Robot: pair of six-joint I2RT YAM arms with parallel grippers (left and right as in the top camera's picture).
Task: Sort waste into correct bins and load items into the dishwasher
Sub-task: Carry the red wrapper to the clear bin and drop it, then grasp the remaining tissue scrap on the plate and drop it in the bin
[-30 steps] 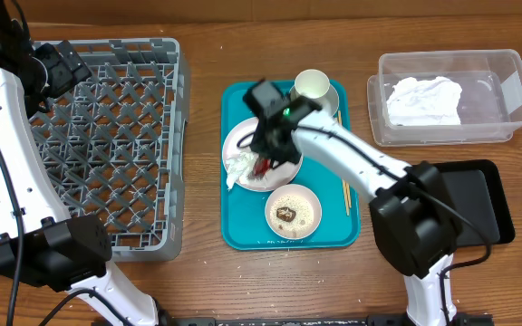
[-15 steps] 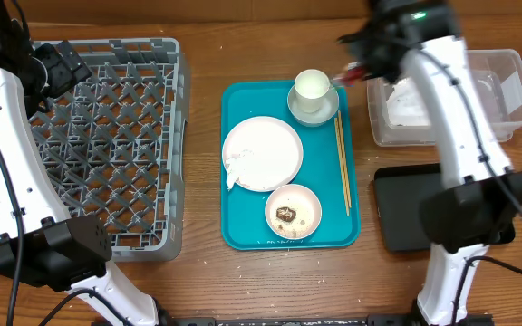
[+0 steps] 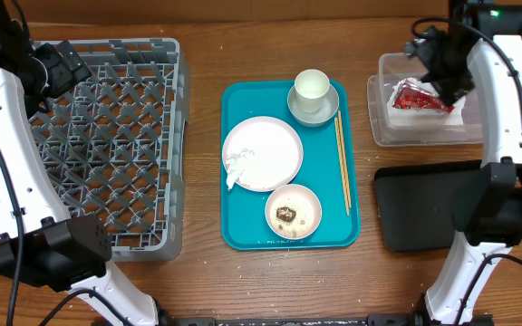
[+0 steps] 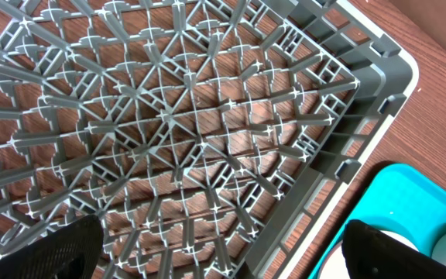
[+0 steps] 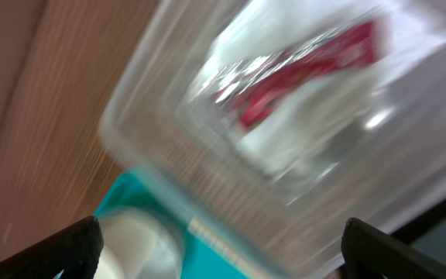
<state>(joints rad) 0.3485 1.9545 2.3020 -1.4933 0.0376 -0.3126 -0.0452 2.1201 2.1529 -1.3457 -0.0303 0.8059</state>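
Note:
A shiny red wrapper (image 3: pixel 421 96) lies on white crumpled paper inside the clear tub (image 3: pixel 506 68). My right gripper (image 3: pixel 435 72) hangs open just above it. The right wrist view is blurred but shows the wrapper (image 5: pixel 308 70) in the tub (image 5: pixel 153 147), with nothing between the wide-apart fingers (image 5: pixel 53 252). A small napkin scrap (image 3: pixel 237 168) rests at the left edge of the plate (image 3: pixel 265 149). The bowl (image 3: pixel 294 211) holds a brown food bit (image 3: pixel 285 215). The cup (image 3: pixel 312 86) stands on its saucer (image 3: pixel 326 110), with the chopsticks (image 3: pixel 343 163) beside it. My left gripper (image 3: pixel 62 63) is open over the dish rack (image 3: pixel 98 145).
The dishes all sit on a flat teal tray (image 3: pixel 243 231) in the middle. A black tray (image 3: pixel 424 204) lies below the clear tub, partly under my right arm. In the left wrist view the rack's lattice (image 4: pixel 176 116) fills the frame, with the teal tray's corner (image 4: pixel 409 194) at lower right.
My right gripper carried the red wrapper from the plate to the clear tub, opened, and the wrapper now lies in the tub. The left arm has not moved.

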